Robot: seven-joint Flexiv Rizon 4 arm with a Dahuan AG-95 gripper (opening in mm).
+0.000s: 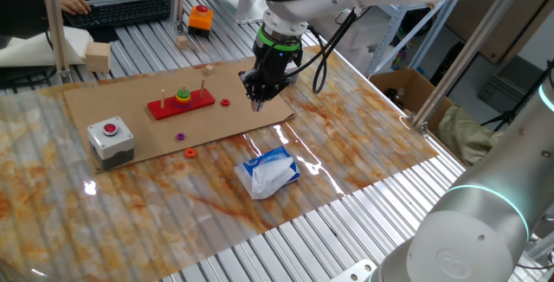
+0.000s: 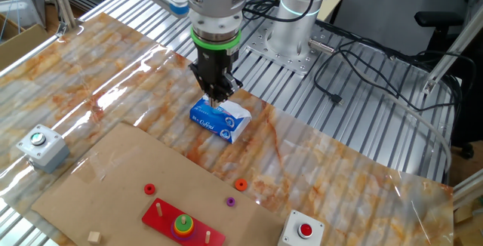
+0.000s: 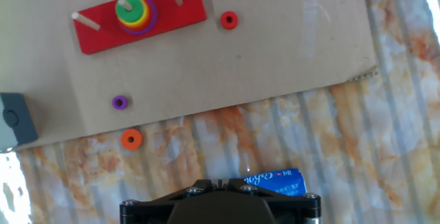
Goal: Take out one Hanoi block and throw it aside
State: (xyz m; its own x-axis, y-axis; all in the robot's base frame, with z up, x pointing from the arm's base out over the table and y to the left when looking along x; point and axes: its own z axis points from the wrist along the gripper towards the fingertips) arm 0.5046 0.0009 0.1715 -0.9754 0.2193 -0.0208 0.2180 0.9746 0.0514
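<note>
The red Hanoi base (image 1: 180, 105) lies on the cardboard sheet (image 1: 234, 79) with a stack of coloured rings (image 1: 184, 96) on its middle peg. It also shows in the hand view (image 3: 141, 18) with the stack (image 3: 135, 11). Three loose rings lie near it: red (image 3: 229, 20), purple (image 3: 119, 102) and orange (image 3: 131, 139). My gripper (image 1: 258, 102) hangs above the marbled table just off the cardboard's front edge, well to the right of the base. Its jaws are shut with nothing between them. Only the finger bases show in the hand view (image 3: 218, 183).
A blue and white tissue pack (image 1: 268, 171) lies on the marbled table just in front of the gripper. A grey box with a red button (image 1: 111, 137) stands at the cardboard's left front corner. A wooden block (image 1: 98, 57) and an orange object (image 1: 201, 18) sit at the back.
</note>
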